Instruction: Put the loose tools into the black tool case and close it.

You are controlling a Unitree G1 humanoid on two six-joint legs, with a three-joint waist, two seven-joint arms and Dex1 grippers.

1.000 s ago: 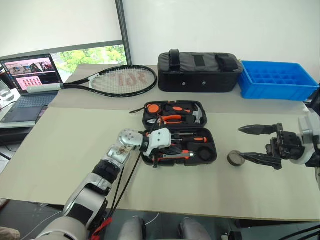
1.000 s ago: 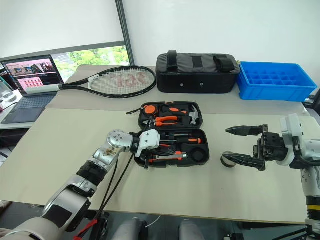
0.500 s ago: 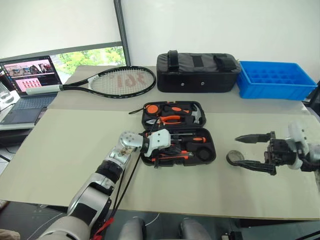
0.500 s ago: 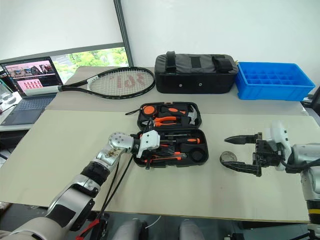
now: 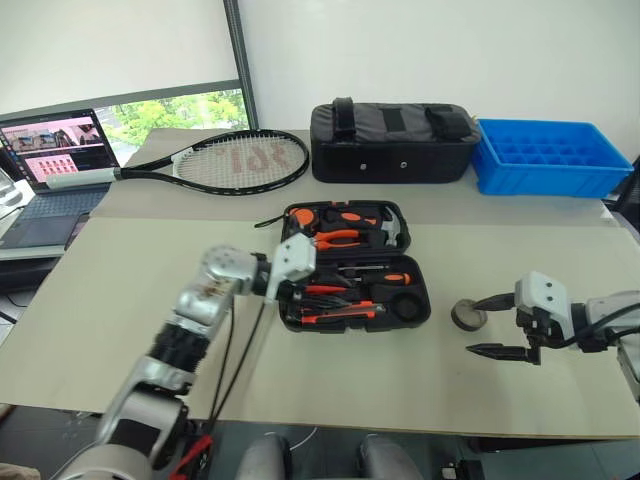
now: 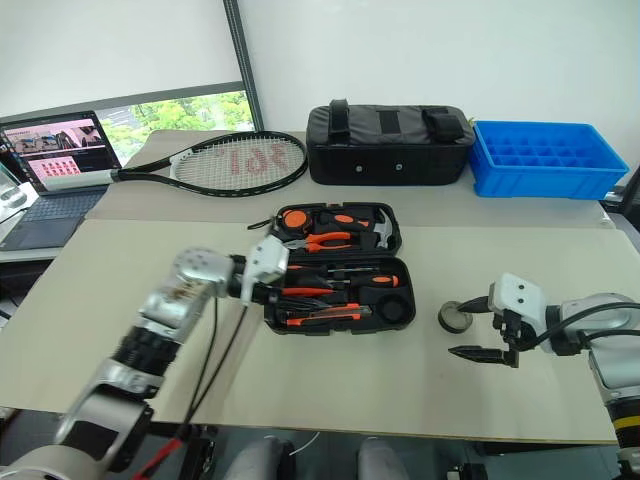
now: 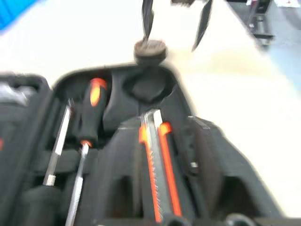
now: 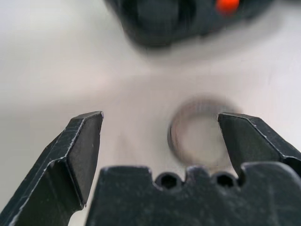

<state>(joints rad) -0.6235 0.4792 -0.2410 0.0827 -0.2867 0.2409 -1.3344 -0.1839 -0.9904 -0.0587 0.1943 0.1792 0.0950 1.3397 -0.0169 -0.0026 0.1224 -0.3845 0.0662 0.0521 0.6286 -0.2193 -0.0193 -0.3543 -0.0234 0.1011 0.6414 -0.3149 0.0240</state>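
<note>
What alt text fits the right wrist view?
The right gripper, fingers wide open, hangs just over a small dark tape roll lying on the pale table. The edge of the open black tool case shows beyond.

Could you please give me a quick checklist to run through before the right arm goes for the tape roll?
1. Right tool open wide: ok.
2. Tape roll lying free on the table, beside the black tool case: ok.
3. Roll centred between the right tool's fingers: not ok, in the right wrist view it sits close to one finger.
4. Round slot in the case empty to receive it: ok.
5. Case lid open: ok.
6. Left tool clear of that slot: ok.
</note>
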